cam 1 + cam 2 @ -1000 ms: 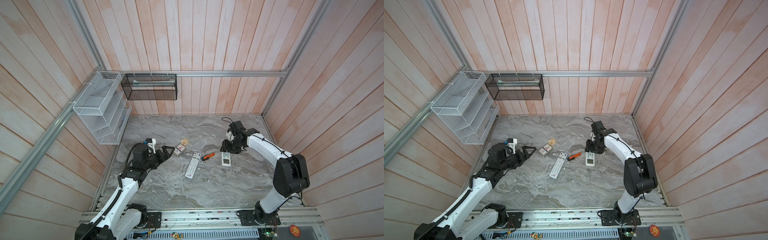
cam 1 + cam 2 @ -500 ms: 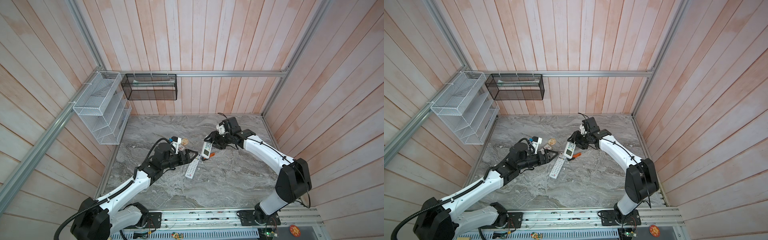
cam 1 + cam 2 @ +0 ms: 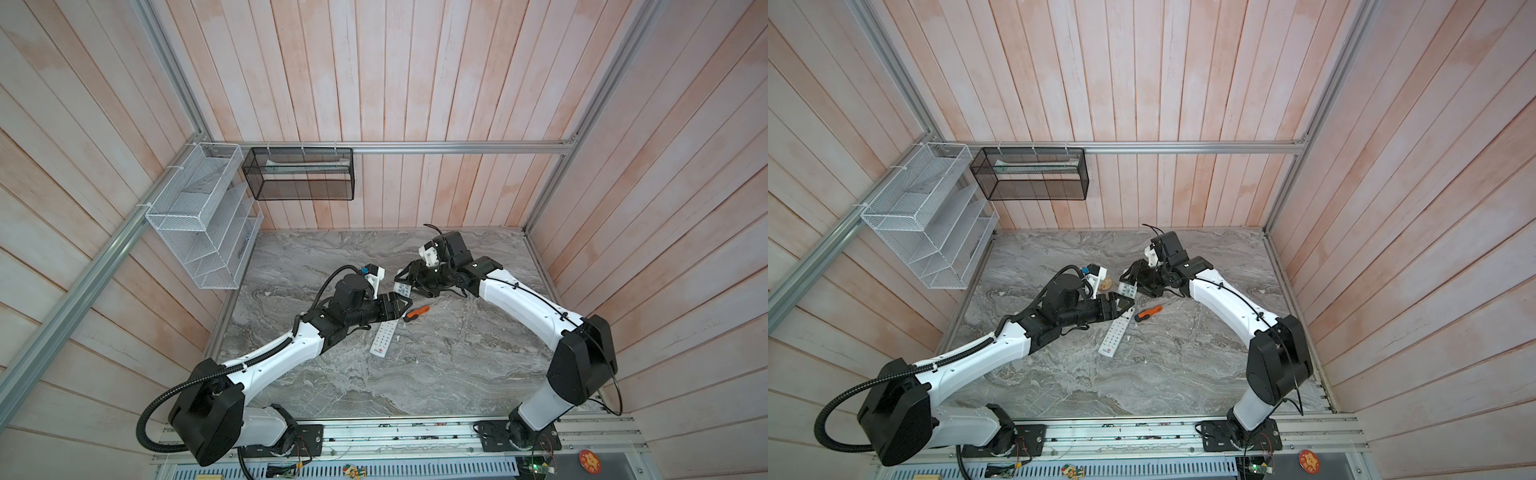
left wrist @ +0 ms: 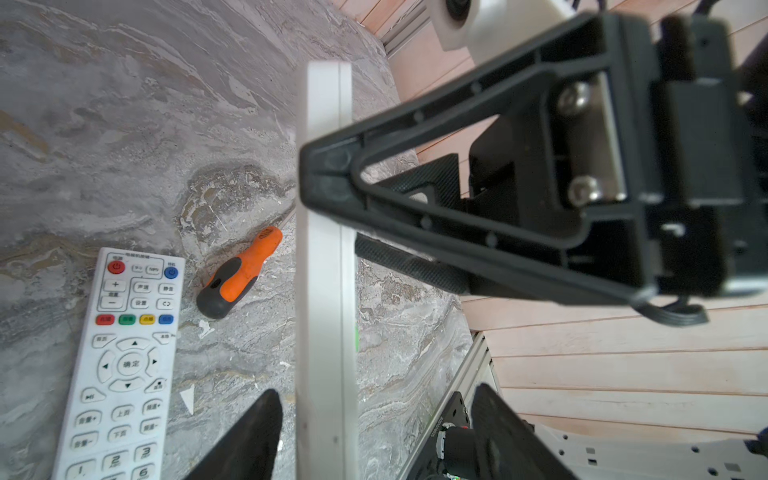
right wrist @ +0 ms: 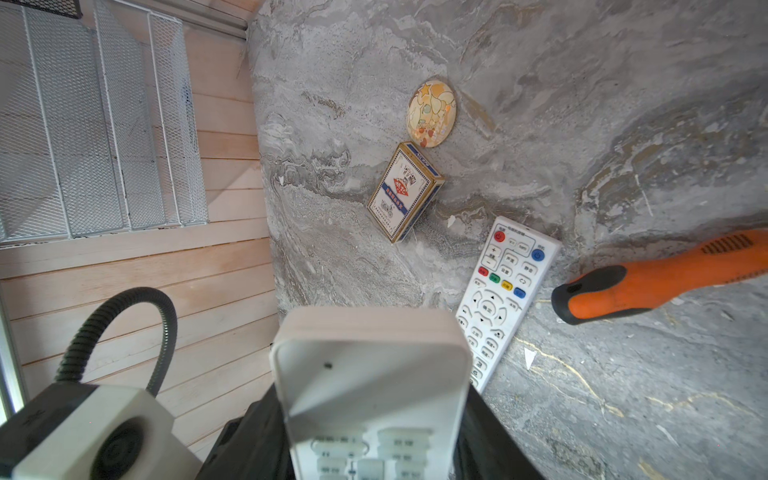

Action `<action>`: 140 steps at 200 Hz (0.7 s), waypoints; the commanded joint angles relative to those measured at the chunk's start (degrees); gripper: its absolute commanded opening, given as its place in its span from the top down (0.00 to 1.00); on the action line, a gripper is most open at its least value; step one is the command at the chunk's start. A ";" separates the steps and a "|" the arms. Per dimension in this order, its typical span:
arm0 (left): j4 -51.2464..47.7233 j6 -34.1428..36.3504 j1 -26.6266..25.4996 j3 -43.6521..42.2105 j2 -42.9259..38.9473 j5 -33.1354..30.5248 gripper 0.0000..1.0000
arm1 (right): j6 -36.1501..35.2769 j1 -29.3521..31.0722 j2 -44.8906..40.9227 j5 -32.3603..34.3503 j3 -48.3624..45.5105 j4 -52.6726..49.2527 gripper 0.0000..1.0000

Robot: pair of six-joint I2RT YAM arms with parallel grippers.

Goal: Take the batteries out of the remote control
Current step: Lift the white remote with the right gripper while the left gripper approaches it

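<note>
**Q:** Where are the batteries?

**A:** None show. They are presumably inside the small remote point(image 4: 326, 291), which the right gripper point(image 3: 412, 278) holds clamped above the surface point(image 3: 436, 374).

**Q:** And the left gripper point(image 4: 376, 390)?

**A:** Its jaws stand apart and straddle the remote's free end, with a gap on one side. It should centre first, then close gently, leaving the battery cover free. No view shows which face carries the cover.
</note>
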 commanded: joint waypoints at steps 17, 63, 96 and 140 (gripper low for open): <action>-1.67 1.00 -0.17 2.51 1.25 -0.93 0.49 | -1.36 0.31 -1.41 0.05 0.10 -0.07 0.53; -3.73 0.91 -0.19 2.13 0.11 -2.55 0.65 | -1.45 0.30 -2.06 0.48 -0.73 0.05 0.53; -4.87 0.82 -0.21 1.57 -0.44 -3.21 0.89 | -0.94 0.55 -2.35 0.45 -1.14 0.73 0.53; -8.33 1.99 -0.21 3.11 -0.26 -4.31 1.00 | -0.68 1.24 -2.26 -0.13 -1.01 1.31 0.46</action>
